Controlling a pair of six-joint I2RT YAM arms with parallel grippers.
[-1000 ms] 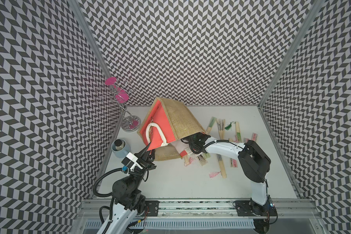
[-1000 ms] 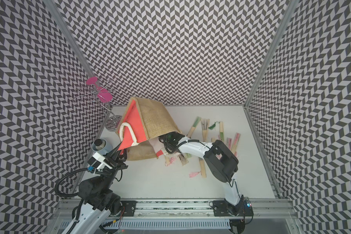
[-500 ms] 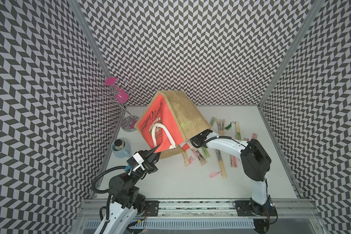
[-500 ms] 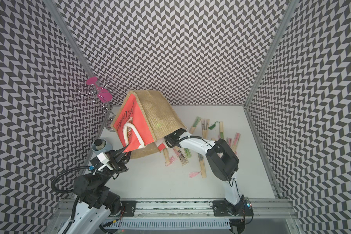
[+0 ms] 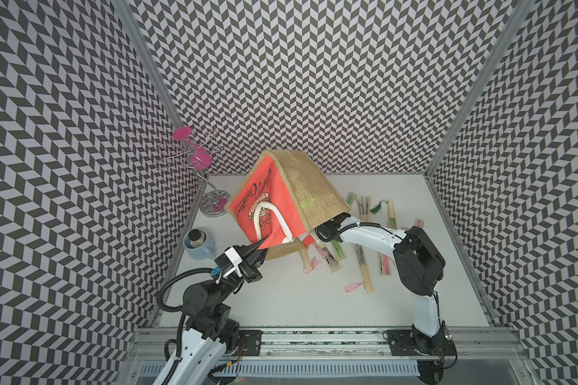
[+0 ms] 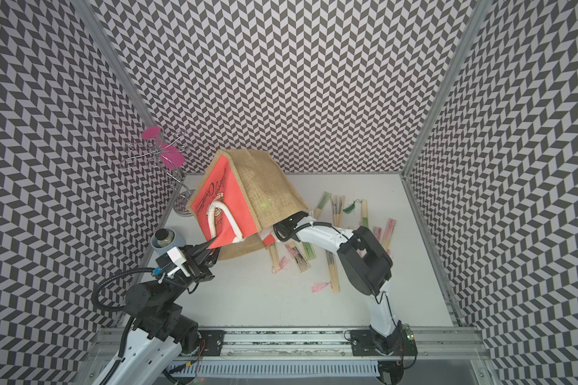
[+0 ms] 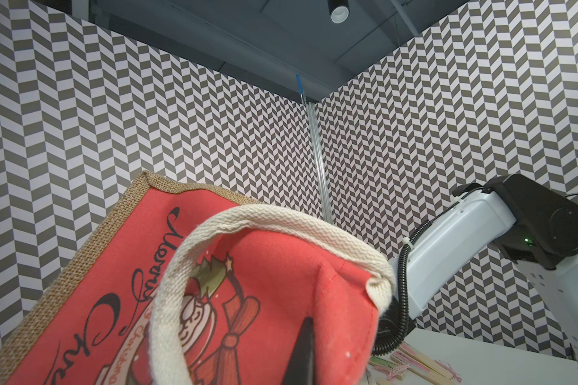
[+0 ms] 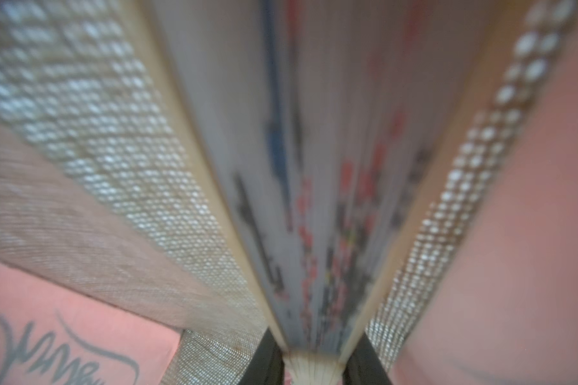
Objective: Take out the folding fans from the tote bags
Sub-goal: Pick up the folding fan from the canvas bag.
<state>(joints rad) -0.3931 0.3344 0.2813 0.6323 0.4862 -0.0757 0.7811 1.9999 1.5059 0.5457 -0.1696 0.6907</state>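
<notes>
The tote bag (image 5: 302, 191), tan jute with a red-orange printed panel and cream handle (image 5: 270, 213), hangs tilted, mouth down toward the right. My left gripper (image 5: 262, 244) is shut on the red panel's lower rim beside the handle; one dark finger (image 7: 303, 353) shows against the cloth. My right arm's wrist (image 5: 329, 228) reaches under the bag's rim, hiding its fingers in both top views. In the right wrist view, my right gripper (image 8: 312, 363) is shut on the end of a folding fan (image 8: 314, 200) inside the bag. Several folding fans (image 5: 364, 266) (image 6: 332, 271) lie on the table.
A wire stand with pink discs (image 5: 194, 160) stands at the back left near the wall. A blue mug holding a small jar (image 5: 199, 245) sits just left of my left gripper. Chevron-patterned walls close in three sides; a metal rail (image 5: 314, 336) runs along the front.
My left gripper has lifted the bag's rim higher, tipping the bag further up. The right gripper's jaws have closed in on a fan inside the bag's mouth.
</notes>
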